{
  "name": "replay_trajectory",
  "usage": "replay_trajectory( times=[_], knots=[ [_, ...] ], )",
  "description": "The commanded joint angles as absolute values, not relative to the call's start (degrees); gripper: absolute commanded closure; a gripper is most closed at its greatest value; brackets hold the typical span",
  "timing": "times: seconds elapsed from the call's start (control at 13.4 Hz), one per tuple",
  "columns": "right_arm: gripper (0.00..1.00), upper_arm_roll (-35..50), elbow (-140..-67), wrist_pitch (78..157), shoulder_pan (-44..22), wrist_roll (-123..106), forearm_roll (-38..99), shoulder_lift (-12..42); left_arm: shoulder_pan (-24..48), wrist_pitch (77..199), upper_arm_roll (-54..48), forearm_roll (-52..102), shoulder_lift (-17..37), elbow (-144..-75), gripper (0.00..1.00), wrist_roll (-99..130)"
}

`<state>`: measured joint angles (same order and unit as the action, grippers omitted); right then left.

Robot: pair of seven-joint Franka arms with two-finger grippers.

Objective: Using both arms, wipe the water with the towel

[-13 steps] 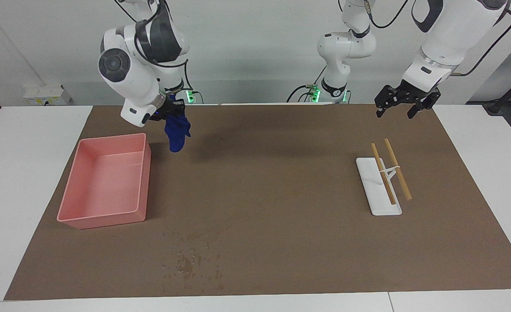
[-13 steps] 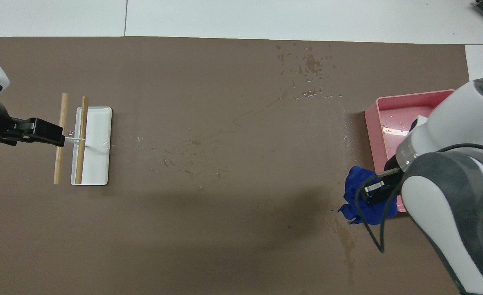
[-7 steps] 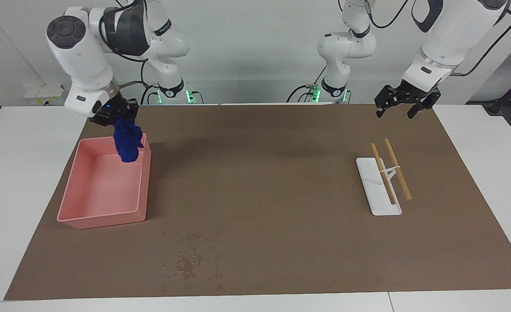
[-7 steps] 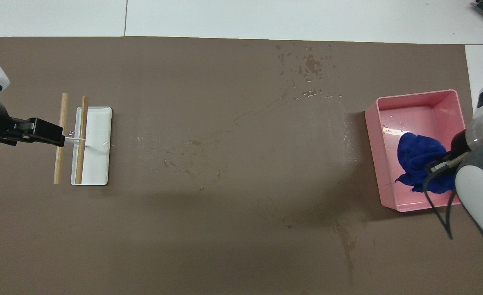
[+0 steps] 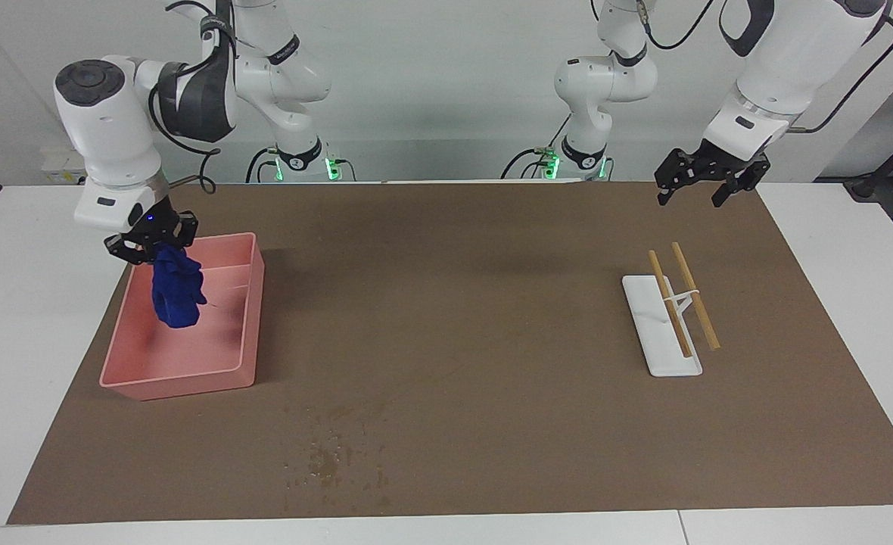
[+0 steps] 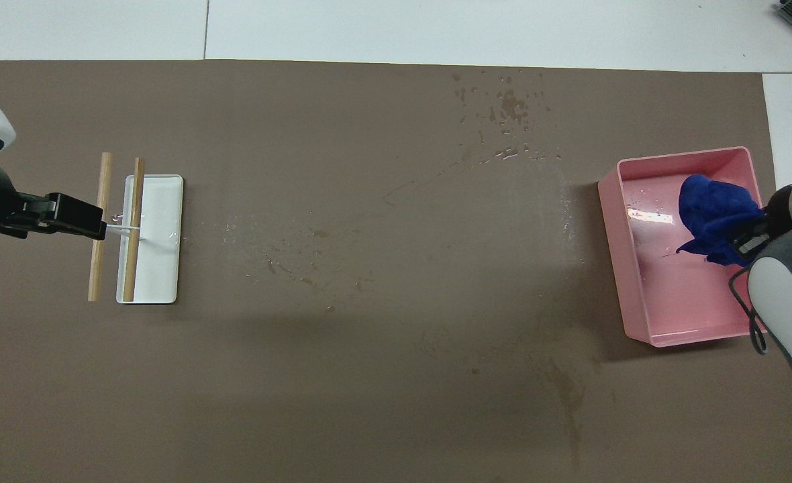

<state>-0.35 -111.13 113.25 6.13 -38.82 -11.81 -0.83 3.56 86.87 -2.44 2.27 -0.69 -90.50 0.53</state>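
The water (image 5: 333,458) is a patch of dark specks on the brown mat, near the mat's edge farthest from the robots; it also shows in the overhead view (image 6: 503,100). My right gripper (image 5: 151,246) is shut on the blue towel (image 5: 176,291), which hangs down over the inside of the pink bin (image 5: 253,303). In the overhead view the towel (image 6: 711,215) covers part of the bin (image 6: 614,255), with the right gripper (image 6: 748,235) at its edge. My left gripper (image 5: 707,183) is open and empty, raised over the mat's edge nearest the robots, and waits.
A white tray (image 5: 662,333) with two wooden sticks (image 5: 692,295) across it lies toward the left arm's end; it also shows in the overhead view (image 6: 161,268). Faint wet streaks (image 6: 315,268) cross the mat's middle. Two slimmer arms (image 5: 590,83) stand at the back.
My right arm swung the towel from over the mat beside the bin to over the bin's inside. The left arm has not moved.
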Motion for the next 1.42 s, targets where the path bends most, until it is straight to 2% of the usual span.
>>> replay_trajectory(
  times=[0.0,0.07,0.22,0.45,0.75,0.82,1.12,1.35],
  knots=[
    [0.27,0.4,-112.2,115.1,8.4,-40.4,-13.0,-0.7,4.0,88.0,-1.9,2.2,-1.3,-91.7,0.0,-0.3],
    [0.0,0.4,-112.0,114.7,8.4,-40.3,-12.7,-0.6,4.0,88.0,-1.9,2.2,-1.3,-91.7,0.0,-0.2],
    [0.0,0.5,-111.2,114.0,8.5,-40.1,-12.0,-0.6,4.0,88.0,-1.9,2.2,-1.3,-91.7,0.0,-0.2],
    [0.0,0.9,-106.3,110.3,7.7,-39.5,-8.4,-0.6,4.0,88.0,-1.9,2.2,-1.3,-91.7,0.0,-0.3],
    [0.0,2.5,-88.2,89.6,4.6,-27.1,-6.5,1.1,4.0,88.0,-1.9,2.2,-1.3,-91.7,0.0,-0.2],
    [0.0,2.5,-85.9,87.1,4.1,-23.1,-4.8,1.1,4.0,88.0,-1.9,2.2,-1.3,-91.7,0.0,-0.3],
    [0.0,3.2,-84.7,83.2,1.3,-12.4,-0.5,1.1,4.0,88.0,-1.9,2.2,-1.3,-91.7,0.0,-0.2],
    [0.0,3.0,-85.5,83.1,0.6,-9.3,0.0,1.0,4.0,88.0,-1.9,2.2,-1.3,-91.7,0.0,-0.3]
  ],
)
